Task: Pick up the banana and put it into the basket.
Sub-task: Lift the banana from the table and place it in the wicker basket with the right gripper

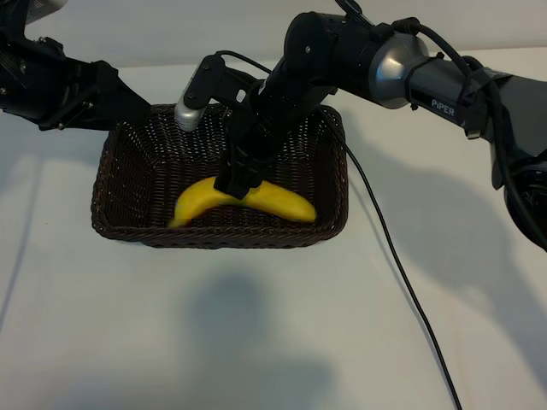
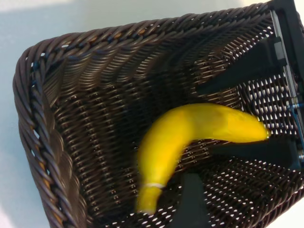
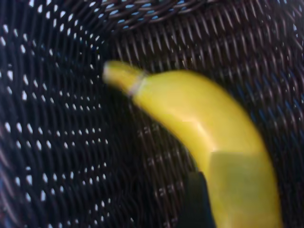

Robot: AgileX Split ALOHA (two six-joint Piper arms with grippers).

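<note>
The yellow banana (image 1: 282, 201) lies inside the dark brown wicker basket (image 1: 214, 235), close to its front wall. My right gripper (image 1: 239, 184) reaches down into the basket over the banana's middle. In the left wrist view, the right gripper (image 2: 209, 118) straddles the banana (image 2: 171, 142) with jaws spread; one finger (image 2: 247, 66) stands clear of it, the other runs close along its side. The right wrist view shows the banana (image 3: 190, 114) beside one dark finger (image 3: 194, 204) over the basket's weave (image 3: 47, 118). My left gripper (image 1: 137, 109) hovers open at the basket's far left corner.
A black cable (image 1: 385, 239) trails from the right arm across the white table to the front right. The basket's rim (image 2: 33, 118) rises around the right gripper. Open tabletop lies in front of the basket.
</note>
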